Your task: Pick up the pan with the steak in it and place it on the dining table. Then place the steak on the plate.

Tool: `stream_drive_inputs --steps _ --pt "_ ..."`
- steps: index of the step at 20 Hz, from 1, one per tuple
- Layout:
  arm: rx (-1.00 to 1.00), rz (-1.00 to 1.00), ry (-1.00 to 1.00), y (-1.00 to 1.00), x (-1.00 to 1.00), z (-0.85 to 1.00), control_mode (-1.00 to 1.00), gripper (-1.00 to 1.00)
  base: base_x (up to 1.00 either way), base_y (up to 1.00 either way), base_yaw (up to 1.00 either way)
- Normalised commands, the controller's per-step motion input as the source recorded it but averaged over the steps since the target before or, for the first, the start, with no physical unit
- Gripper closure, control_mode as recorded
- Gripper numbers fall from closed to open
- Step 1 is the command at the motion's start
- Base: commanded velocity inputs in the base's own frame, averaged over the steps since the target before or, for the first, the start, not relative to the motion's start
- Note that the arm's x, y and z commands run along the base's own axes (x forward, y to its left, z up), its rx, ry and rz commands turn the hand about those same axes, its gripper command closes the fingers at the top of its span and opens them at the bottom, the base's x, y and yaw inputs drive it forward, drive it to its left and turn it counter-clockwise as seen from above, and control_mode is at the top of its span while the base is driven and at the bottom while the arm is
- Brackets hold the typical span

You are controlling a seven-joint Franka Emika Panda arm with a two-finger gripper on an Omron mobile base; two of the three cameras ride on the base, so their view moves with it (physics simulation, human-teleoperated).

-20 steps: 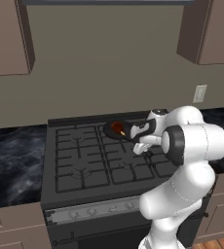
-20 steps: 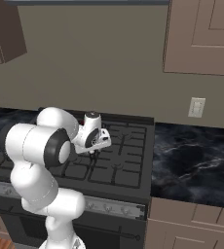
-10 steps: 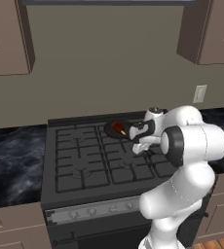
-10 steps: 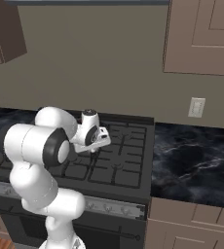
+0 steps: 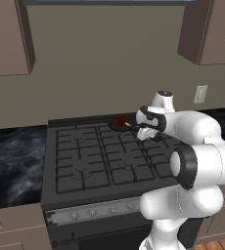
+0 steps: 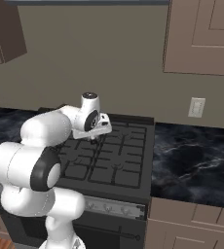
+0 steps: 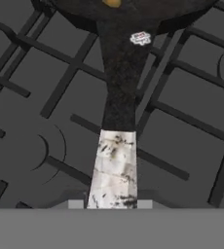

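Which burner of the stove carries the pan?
None: the pan with the steak is held up above the back middle of the stove; the burners are bare.

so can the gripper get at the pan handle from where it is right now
Probably yes. The gripper looks shut on the silver tip of the pan handle, which runs straight up the hand view to the pan held up above the back middle of the stove. Nothing lies between them.

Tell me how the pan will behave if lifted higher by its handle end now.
The pan looks rigid, so it shouldn't flex. Held at the silver handle tip, far from the bowl, it will likely droop or twist. The steak sits loose and could slide.
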Motion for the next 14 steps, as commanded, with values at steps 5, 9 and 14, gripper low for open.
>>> stream_drive_inputs --steps 5,9,14 --pt "0.01 0.0 0.0 -0.16 -0.5 0.95 -1.0 1.0 0.0 0.0 0.0" --pt "0.0 0.0 0.01 -0.21 -0.63 0.87 -1.0 1.0 0.0 0.0 0.0" --pt "0.0 0.0 0.0 -0.29 -0.8 0.79 -1.0 1.0 0.0 0.0 0.0"
